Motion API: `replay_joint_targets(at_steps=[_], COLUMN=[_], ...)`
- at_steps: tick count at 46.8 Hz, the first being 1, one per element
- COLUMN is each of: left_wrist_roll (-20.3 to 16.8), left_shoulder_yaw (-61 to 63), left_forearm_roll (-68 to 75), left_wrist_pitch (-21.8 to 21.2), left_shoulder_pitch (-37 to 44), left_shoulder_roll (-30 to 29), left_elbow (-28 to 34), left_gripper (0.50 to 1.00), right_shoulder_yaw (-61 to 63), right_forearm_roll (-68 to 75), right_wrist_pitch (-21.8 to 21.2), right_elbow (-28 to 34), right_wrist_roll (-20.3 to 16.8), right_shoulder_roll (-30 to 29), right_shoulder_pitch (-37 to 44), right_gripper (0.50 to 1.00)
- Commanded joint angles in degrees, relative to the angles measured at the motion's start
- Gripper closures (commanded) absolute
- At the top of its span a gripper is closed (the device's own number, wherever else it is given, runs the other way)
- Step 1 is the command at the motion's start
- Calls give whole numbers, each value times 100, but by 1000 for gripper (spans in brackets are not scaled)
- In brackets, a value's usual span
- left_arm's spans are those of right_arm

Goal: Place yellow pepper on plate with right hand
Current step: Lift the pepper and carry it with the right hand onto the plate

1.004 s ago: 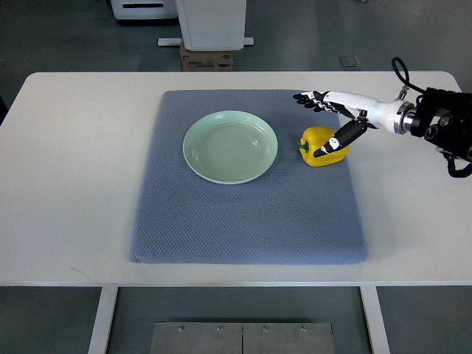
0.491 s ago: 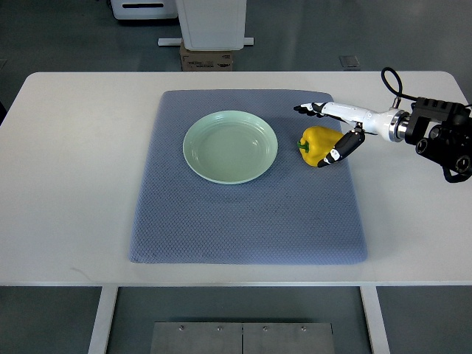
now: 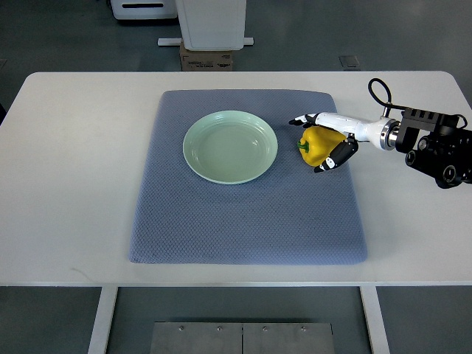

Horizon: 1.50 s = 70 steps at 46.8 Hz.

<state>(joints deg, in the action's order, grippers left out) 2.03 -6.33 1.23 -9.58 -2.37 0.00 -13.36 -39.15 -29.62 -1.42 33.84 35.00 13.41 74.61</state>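
Observation:
The yellow pepper (image 3: 316, 144) lies on the blue-grey mat (image 3: 243, 221), just right of the pale green plate (image 3: 193, 134), which holds nothing. My right hand (image 3: 307, 145) reaches in from the right edge and wraps the pepper. Its fingers (image 3: 304, 120) lie along the pepper's far side and the thumb (image 3: 329, 157) presses the near right side. The pepper still rests on the mat. The left arm is out of view.
The mat lies on a white table (image 3: 74, 162). A cardboard box (image 3: 206, 59) and a white machine base stand on the floor beyond the table's far edge. The black forearm (image 3: 435, 144) hangs over the table's right side.
The right hand has moved left and down onto the pepper. Its fingers have closed from above the pepper onto its far side, and the thumb has drawn in. The pepper has not moved.

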Motion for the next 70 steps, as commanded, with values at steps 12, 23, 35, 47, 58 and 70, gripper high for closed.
replay_joint_targets(at_steps=[12, 23, 35, 47, 58, 70], left_wrist_roll=[-1, -1, -1, -1, -1, -1], left_shoulder_yaw=[0, 0, 0, 0, 0, 0], left_forearm_roll=[0, 0, 0, 0, 0, 0], left_wrist_pitch=[0, -9, -9, 0, 0, 0], left_shoulder_pitch=[-1, -1, -1, -1, -1, -1], left_shoulder_roll=[0, 0, 0, 0, 0, 0], left_elbow=[0, 0, 0, 0, 0, 0], left_gripper=[500, 500, 500, 500, 500, 500], right_shoulder_yaw=[-32, -32, 3, 65, 188, 197], right_forearm_roll=[-8, 0, 18, 53, 71, 97], right_wrist_pitch=[1, 97, 326, 511, 511, 493], right_elbow=[-26, -35, -61, -35, -9, 0], right_wrist_roll=[0, 0, 0, 0, 0, 0], right_shoulder_roll=[-5, -5, -5, -120, -155, -559], right_shoulder_pitch=[-17, -17, -25, 54, 265, 563], right_gripper=[758, 1000, 1000, 1000, 1000, 1000])
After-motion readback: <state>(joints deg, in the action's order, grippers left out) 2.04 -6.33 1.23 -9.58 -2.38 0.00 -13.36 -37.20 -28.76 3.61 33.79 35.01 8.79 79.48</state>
